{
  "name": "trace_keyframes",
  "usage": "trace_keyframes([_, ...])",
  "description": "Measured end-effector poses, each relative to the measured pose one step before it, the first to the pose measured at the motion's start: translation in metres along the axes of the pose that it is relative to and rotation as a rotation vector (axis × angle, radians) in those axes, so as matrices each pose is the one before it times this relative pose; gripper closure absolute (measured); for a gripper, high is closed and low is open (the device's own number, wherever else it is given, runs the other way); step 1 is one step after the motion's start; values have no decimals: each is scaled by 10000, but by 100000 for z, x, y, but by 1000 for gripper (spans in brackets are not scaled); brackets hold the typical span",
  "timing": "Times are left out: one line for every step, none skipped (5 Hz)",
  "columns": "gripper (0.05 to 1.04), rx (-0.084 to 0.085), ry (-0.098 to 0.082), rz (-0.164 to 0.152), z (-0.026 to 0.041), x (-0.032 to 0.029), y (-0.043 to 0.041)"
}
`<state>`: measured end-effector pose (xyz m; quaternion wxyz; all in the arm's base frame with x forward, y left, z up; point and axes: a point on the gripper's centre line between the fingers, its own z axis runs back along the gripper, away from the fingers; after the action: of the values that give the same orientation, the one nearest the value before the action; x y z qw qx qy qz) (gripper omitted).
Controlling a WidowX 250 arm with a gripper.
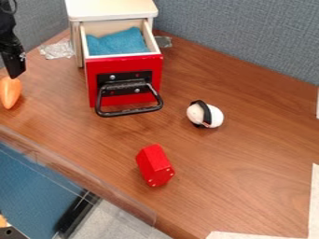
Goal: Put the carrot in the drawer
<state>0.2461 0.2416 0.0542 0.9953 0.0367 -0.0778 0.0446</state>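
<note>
Just below the pincer [16, 73], right at its tip, is the carrot [10, 93]; whether the pincer is open or closed on it I cannot tell. It looks light, firm and smooth, apt to slip or roll, so best held around its thick part; rightward of the pincer, the open drawer [128, 66] offers soft blue cloth [118, 43]

Free: table strip [55, 95] between my gripper [15, 75] and the drawer [124, 64]; the drawer's open top. Obstacles: cabinet [112, 9] behind it; drawer's side wall nearest me; handle [131, 112] jutting forward; crumpled plastic [57, 49] beside the cabinet.
</note>
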Motion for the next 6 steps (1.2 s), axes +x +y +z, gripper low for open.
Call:
trace_keyframes([83, -306, 321, 43, -1241, -547, -432])
trace_keyframes([83, -221, -19, 89, -3, -13, -388])
trace_keyframes([83, -201, 97, 55, -617, -703, -530])
trace_keyframes([83, -110, -136, 583, -151, -681, -36])
trace_keyframes([138, 341, -196, 868, -434, -72, 333])
trace_keyframes([425, 267, -47, 1175, -1888, 64, 629])
